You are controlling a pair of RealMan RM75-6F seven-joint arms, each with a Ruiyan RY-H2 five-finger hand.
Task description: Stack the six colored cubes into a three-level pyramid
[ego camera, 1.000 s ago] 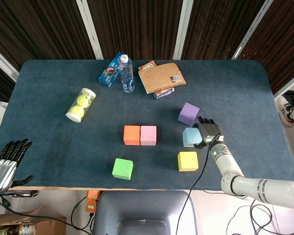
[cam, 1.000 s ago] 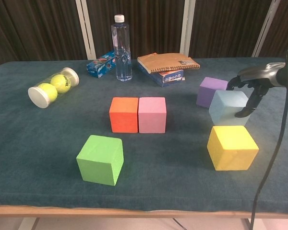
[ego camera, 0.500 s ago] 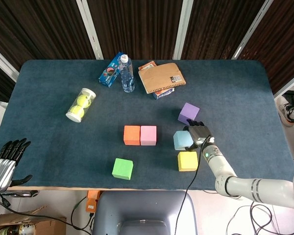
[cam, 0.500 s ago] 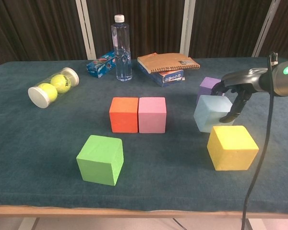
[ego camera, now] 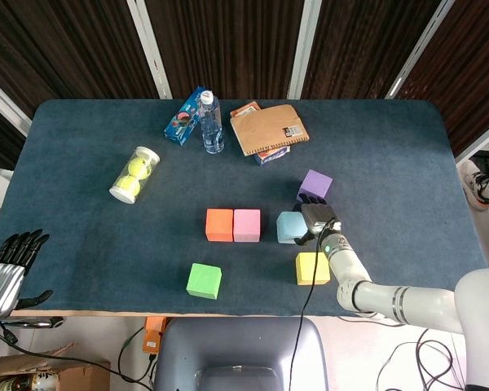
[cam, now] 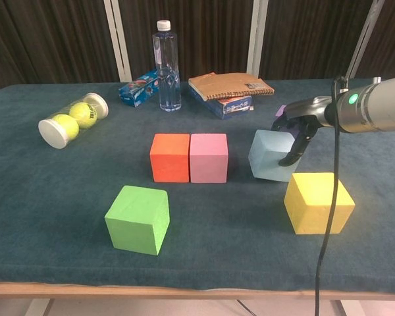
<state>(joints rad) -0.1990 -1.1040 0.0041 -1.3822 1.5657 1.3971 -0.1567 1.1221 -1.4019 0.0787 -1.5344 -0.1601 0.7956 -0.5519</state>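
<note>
The light blue cube [cam: 271,155] is grasped by the right hand [cam: 295,131], fingers over its top and right side, and is tilted just right of the pink cube [cam: 209,157], apart from it. The orange cube [cam: 169,157] touches the pink one on the left. The yellow cube [cam: 317,202] lies nearer, the purple cube [ego camera: 314,186] farther, the green cube [cam: 137,218] near left. The left hand [ego camera: 8,265] is held off the table's near left edge, empty, fingers spread.

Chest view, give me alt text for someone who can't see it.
The right hand holds a light blue cube tilted, just right of an orange cube and pink cube sitting side by side. A green cube and yellow cube sit nearer the camera.
</note>
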